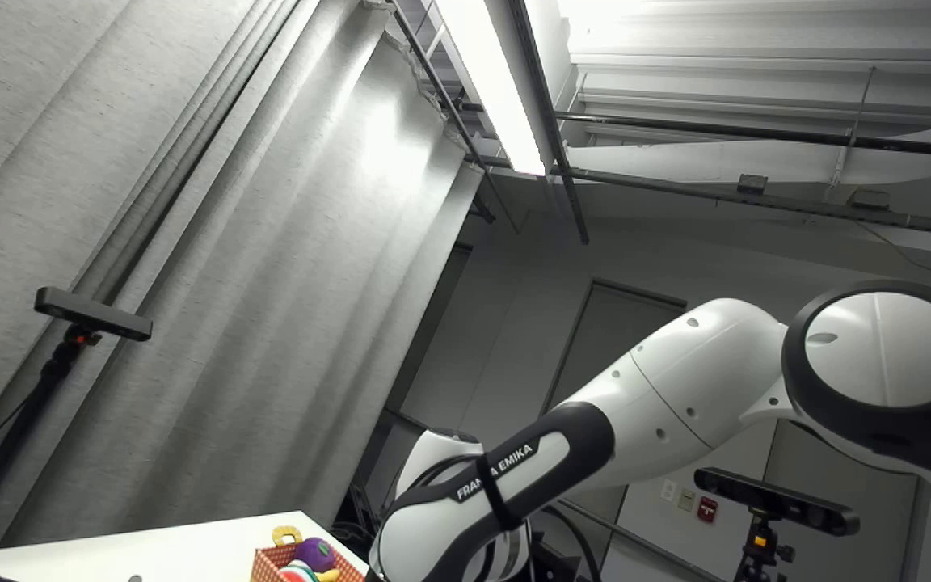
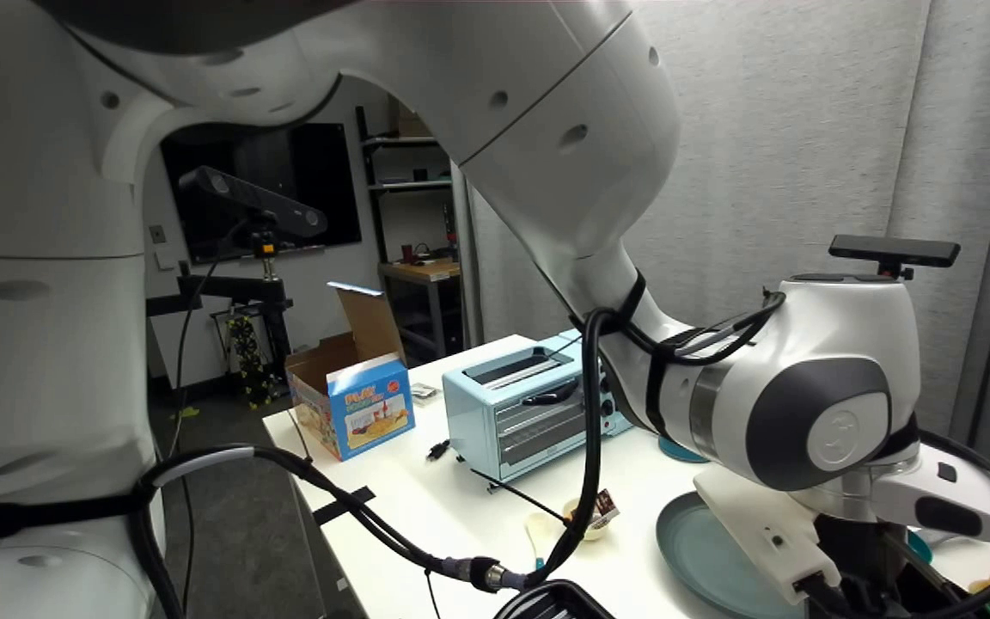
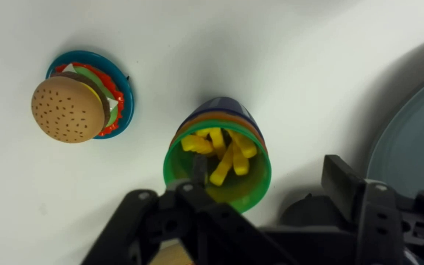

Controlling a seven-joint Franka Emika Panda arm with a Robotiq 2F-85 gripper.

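Here the arm [image 2: 564, 163] arches downward, its gripper [image 3: 265, 171] spread wide near the green cup [image 3: 248, 188].

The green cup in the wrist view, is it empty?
No, several yellow fry-shaped pieces lie inside the green cup.

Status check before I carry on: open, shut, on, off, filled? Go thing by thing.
Gripper: open
Cup stack: nested, upright, holding yellow pieces
Toy burger: assembled, on a blue plate
Cardboard box: open
Toaster oven: shut
Basket: holding toy food
Ceiling light: on
Wall screen: dark
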